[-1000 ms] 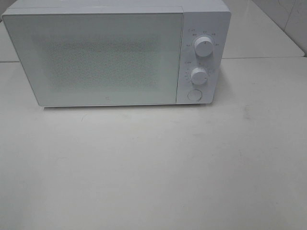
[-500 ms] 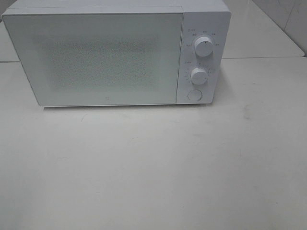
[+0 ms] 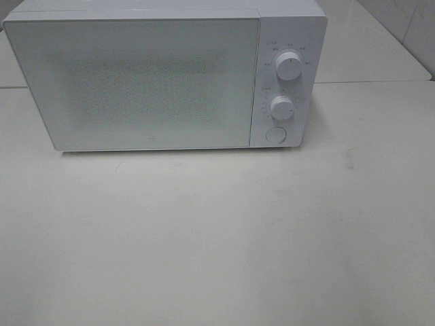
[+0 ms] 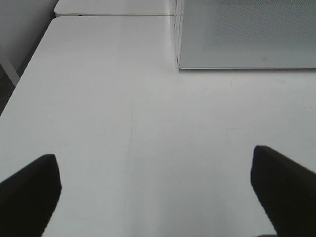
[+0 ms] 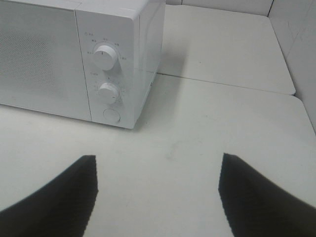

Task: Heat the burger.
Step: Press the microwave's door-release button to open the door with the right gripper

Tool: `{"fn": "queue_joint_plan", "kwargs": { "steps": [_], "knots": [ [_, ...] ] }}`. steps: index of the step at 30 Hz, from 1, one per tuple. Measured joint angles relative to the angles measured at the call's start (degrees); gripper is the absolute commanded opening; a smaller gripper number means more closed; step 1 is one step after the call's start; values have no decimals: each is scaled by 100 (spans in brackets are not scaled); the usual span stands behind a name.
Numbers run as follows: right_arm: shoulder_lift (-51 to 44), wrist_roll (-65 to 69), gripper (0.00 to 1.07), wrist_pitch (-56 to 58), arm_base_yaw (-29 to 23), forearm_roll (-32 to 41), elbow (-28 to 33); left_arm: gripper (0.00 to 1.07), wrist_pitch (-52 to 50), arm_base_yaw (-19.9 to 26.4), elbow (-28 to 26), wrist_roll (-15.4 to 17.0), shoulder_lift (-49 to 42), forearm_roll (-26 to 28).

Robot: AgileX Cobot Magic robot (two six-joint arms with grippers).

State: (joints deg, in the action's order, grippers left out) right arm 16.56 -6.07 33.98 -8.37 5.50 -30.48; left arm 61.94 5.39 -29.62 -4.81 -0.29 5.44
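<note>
The burger shows in no view, so its look and its place cannot be told. The white microwave oven (image 3: 149, 81) stands on the white table (image 3: 217, 238) with its door (image 3: 136, 81) closed. The door's dotted window is too pale to see through. Beside the door are two knobs (image 3: 289, 66) and a round button (image 3: 275, 134); their markings are too small to read. In front of the oven, the left gripper (image 4: 154, 168) and the right gripper (image 5: 158, 163) both hang with jaws spread wide, holding nothing. Only their dark fingertips (image 4: 32, 190) are in frame.
</note>
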Motion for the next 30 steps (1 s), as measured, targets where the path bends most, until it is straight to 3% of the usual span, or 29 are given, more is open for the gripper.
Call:
{"fn": "queue_joint_plan", "kwargs": {
  "steps": [13, 23, 27, 30],
  "knots": [
    [2074, 223, 71, -2338, 0, 6, 0, 98, 0, 0, 0, 0, 0, 0],
    [3243, 246, 71, -3398, 0, 6, 6, 98, 0, 0, 0, 0, 0, 0],
    [3782, 246, 71, -4756, 0, 6, 355, 98, 0, 0, 0, 0, 0, 0],
    [3867, 246, 71, -5099, 0, 6, 470, 98, 0, 0, 0, 0, 0, 0]
  ]
}}
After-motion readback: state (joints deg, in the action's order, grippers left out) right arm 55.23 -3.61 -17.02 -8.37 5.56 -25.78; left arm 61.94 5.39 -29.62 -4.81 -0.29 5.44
